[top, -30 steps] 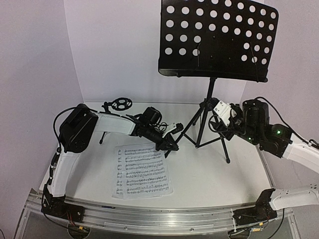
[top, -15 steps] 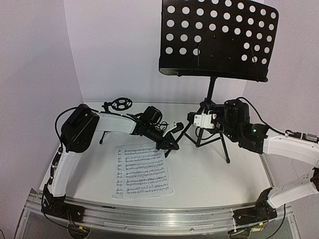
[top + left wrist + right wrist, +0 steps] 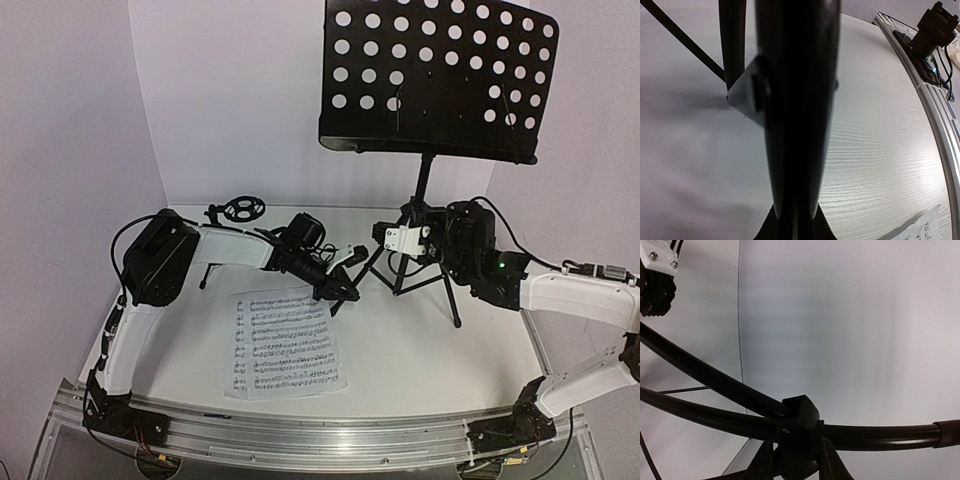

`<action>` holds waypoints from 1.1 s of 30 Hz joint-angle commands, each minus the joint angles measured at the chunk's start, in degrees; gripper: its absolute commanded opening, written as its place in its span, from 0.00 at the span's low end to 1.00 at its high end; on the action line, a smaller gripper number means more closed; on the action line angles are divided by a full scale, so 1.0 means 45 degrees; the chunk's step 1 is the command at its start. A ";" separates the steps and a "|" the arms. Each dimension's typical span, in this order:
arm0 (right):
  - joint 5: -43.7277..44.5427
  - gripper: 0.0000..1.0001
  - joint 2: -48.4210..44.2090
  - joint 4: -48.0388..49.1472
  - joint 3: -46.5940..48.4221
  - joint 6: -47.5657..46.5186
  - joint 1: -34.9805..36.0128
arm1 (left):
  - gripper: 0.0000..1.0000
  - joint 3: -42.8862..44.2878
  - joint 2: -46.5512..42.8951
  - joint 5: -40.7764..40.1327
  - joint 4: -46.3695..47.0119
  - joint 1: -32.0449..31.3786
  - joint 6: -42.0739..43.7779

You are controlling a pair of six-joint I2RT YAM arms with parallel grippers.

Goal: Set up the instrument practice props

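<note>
Both grippers were at the music stand [image 3: 437, 75], upright, right of centre on the table [image 3: 420, 350]: left gripper [image 3: 345, 293] clamped on its front-left leg [image 3: 795, 100], right gripper [image 3: 797, 467] narrow astride the hub [image 3: 799, 425], grip unconfirmed from my screens.

Just ahead of the left gripper [image 3: 338, 291], the stand [image 3: 795, 100] leg is a blurred black bar and hides most of its fingers. Of the right gripper [image 3: 796, 460] we see only the tips, beside the hub [image 3: 799, 425]; if they press it, we cannot tell. The top edge cuts off the tray [image 3: 440, 80].
</note>
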 commanded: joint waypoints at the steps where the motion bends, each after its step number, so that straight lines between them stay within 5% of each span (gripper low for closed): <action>1: 0.0433 0.17 -0.0072 0.0563 -0.0216 0.0164 -0.0114 | 0.00 0.0379 0.0289 -0.0221 -0.0238 0.0287 -0.0008; 6: 0.0111 0.00 -0.0059 0.0602 -0.0249 0.0664 -0.0239 | 0.00 0.0404 0.0281 -0.0236 -0.0277 0.0286 -0.0025; 11: 0.0191 0.00 -0.0079 0.0622 -0.0189 0.2825 -0.0302 | 0.00 0.0328 0.0266 -0.0198 -0.0335 0.0286 -0.0095; 33: 0.1372 0.00 -0.0257 -0.0888 -0.1125 2.4792 -0.0284 | 0.00 -0.0277 0.0219 -0.0378 0.0691 0.0288 -0.0687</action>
